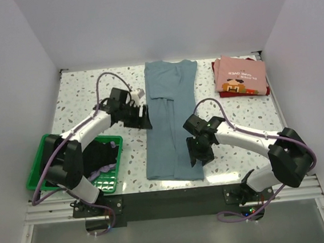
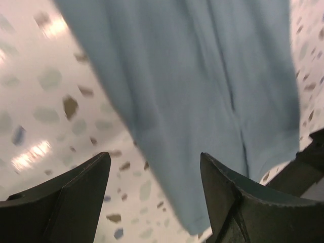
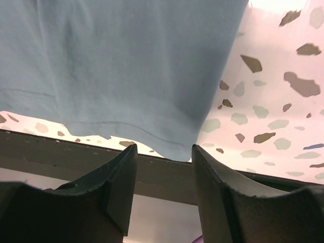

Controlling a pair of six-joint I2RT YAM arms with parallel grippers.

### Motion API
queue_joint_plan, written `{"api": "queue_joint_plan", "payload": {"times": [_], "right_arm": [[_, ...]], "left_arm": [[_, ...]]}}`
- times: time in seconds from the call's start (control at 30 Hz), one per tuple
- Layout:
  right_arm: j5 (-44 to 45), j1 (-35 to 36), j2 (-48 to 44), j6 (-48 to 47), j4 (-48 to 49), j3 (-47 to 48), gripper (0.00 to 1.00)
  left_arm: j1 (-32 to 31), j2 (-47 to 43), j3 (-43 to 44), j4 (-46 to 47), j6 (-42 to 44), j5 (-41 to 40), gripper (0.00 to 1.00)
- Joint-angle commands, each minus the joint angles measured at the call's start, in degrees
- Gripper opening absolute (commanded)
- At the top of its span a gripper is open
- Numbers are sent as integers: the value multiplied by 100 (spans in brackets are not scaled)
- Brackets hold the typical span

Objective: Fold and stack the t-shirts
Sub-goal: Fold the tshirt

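On the speckled counter (image 1: 79, 100) the grey-blue shirt (image 1: 170, 120) lies in the middle, already folded lengthwise into a long strip running from the far side to the near edge. The green basket (image 1: 40, 167) sits at the near left and a folded pink shirt (image 1: 241, 75) at the far right. The cross-fold probably comes next: pinch every layer at the edge, lift evenly, and keep the sides lined up. The left fingers (image 1: 141, 116) gape wide beside the strip's left edge, holding nothing. The right fingers (image 1: 200, 149) are about half apart, empty, above its near right corner.
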Motion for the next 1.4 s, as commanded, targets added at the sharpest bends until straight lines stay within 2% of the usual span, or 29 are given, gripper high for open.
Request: {"api": "queue_joint_plan", "payload": {"times": [0.0,0.23,0.47,0.83,0.97,1.1,1.3,1.37], "right_arm": [[108,167,-256,300,50,-163,50],[-103,360,-397,494,375,-717,47],[-103,492,-257,652,612,-1007,45],[-199,501,-134,643,1008,-1315,32],[-331,510,-90,582,1043,-1315,23],[-384,501,-90,450,964,-1236,23],[-428,501,-19,143,833,-1113,23],[-419,501,-28,64,806,-1104,23]], "left_arm": [[-192,-443,-566,-664,185,134,76],[-342,-646,-1147,-1051,229,301,76],[-491,-541,-1551,-1007,115,653,76],[-632,-436,-1727,-1060,45,767,76],[-746,-286,-1798,-1095,-69,653,76],[-974,-111,-1833,-1077,-236,627,77],[-1501,-163,-1912,-1077,-710,320,70],[-1607,-259,-1973,-1112,-973,188,65]]}}
